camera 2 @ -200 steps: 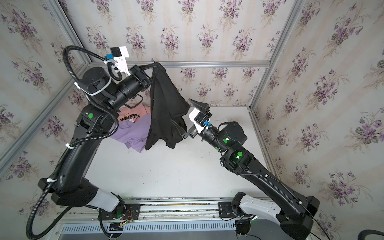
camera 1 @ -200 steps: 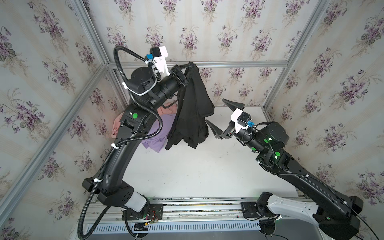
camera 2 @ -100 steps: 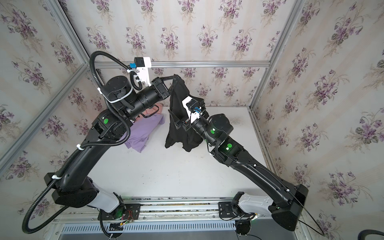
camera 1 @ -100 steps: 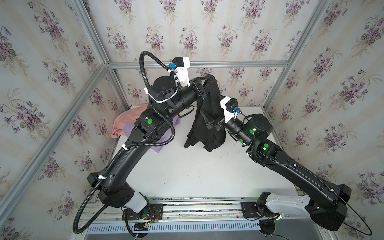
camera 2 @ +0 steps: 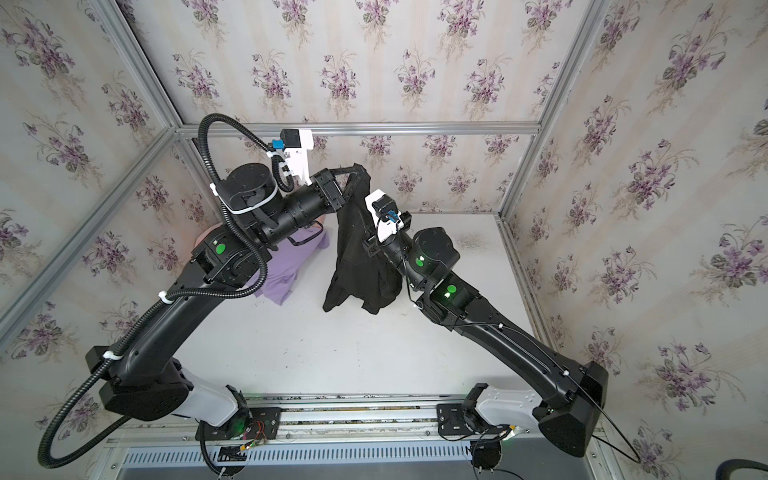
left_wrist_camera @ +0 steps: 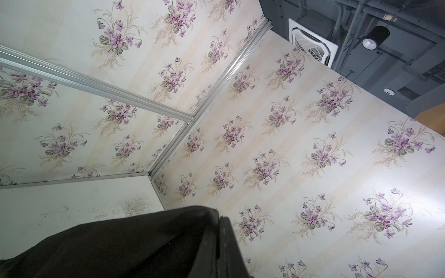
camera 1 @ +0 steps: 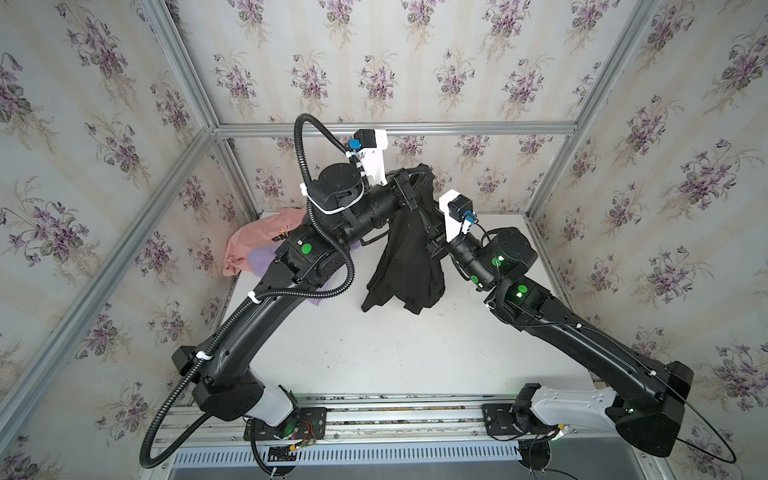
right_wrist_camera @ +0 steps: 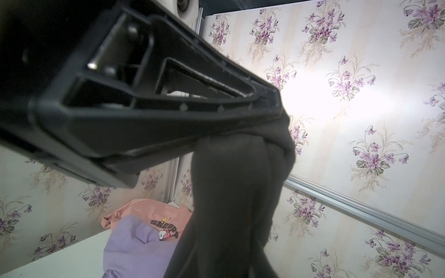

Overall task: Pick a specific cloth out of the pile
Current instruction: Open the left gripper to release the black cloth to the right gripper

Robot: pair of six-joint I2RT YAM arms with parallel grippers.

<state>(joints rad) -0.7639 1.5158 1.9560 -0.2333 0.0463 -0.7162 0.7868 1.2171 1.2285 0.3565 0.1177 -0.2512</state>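
Far left, in the rear corner of the white table, lies the pile. It is made up of a salmon-pink shirt with dark lettering and a lilac garment lying partly over the shirt. Toward the middle, the left gripper stands high above the table with its jaws closed on the upper edge of the cloth. The right wrist view shows this pinch at the fingertips plainly. The cloth is plain black and hangs from that grip in long vertical folds. It is apart from the pile and to its right, over the rear middle of the table. Its lower hem comes close to the tabletop, but contact cannot be judged. Just right of the cloth, the right gripper is pressed into the hanging fabric partway down. Its fingers are lost against the black folds in both top views, so it cannot be told whether they stand apart or are clamped on the fabric.
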